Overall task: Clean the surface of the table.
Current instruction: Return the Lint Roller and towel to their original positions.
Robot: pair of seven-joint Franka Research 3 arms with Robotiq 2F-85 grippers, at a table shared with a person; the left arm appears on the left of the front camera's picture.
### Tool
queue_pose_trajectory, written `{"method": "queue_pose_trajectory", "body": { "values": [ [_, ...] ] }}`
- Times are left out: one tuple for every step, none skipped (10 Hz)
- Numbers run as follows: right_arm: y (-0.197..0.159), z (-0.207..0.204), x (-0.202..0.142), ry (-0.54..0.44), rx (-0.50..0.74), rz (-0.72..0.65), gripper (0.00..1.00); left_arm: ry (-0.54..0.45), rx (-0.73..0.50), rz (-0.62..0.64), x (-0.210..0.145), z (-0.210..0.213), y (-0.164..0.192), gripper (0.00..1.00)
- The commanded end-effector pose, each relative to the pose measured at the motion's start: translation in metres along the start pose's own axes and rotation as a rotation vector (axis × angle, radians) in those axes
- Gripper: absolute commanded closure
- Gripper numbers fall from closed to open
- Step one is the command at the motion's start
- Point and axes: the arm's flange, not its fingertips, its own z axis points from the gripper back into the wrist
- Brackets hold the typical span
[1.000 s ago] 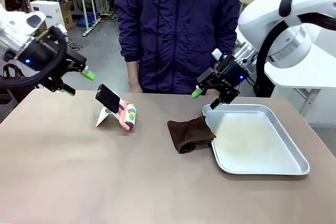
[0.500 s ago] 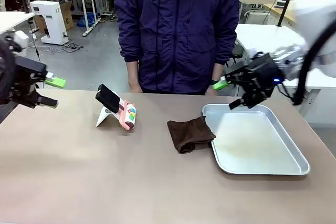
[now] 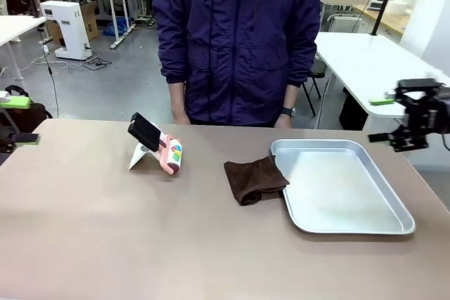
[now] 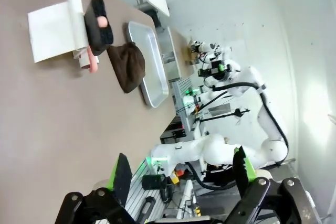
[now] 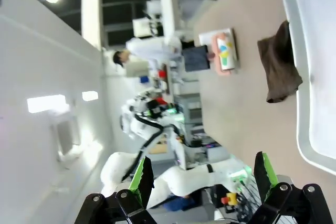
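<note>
Tabletop (image 3: 105,237), brown and matte, spans the space between both sets of jaws and lies well apart from each. On it: a dark brown cloth (image 3: 254,179) near the middle, its edge touching the rim of a metal tray (image 3: 365,224); a small card stand with a black device and pink item (image 3: 156,147) on the side toward the left jaws. A person (image 3: 238,40) stands at the far edge.

Left gripper (image 3: 15,121) sits off the tabletop's left end, jaws wide open, holding nothing. Right gripper (image 3: 401,119) sits beyond the tray's far corner, jaws wide open, also empty.

Risks, as judgement: cloth not yet picked up, so no wiping begun. A right-side reach for the cloth crosses the tray; clipping its rim could shove it. A shallow pinch may lift only a fold and drag the cloth. Wiping leftward could topple the card stand.
</note>
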Motion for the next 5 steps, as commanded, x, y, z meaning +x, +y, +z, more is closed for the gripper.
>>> {"method": "queue_pose_trajectory", "body": {
  "values": [
    [-0.029, 0.023, 0.012, -0.074, 0.123, -0.023, 0.00, 0.025, -0.046, -0.011, 0.014, 0.022, 0.014, 0.00],
    [-0.039, 0.029, 0.016, -0.105, 0.130, -0.051, 0.00, 0.024, -0.073, -0.002, 0.017, 0.026, 0.020, 0.00],
    [-0.045, 0.028, 0.019, -0.144, 0.111, -0.076, 0.00, 0.002, -0.082, 0.015, 0.021, 0.025, 0.023, 0.00],
    [-0.047, 0.024, 0.021, -0.183, 0.072, -0.059, 0.00, 0.020, -0.111, 0.009, 0.024, 0.025, 0.025, 0.00],
    [-0.045, 0.041, 0.012, -0.109, 0.100, -0.091, 0.00, 0.003, -0.054, 0.035, 0.014, 0.026, 0.022, 0.00]
  ]
}}
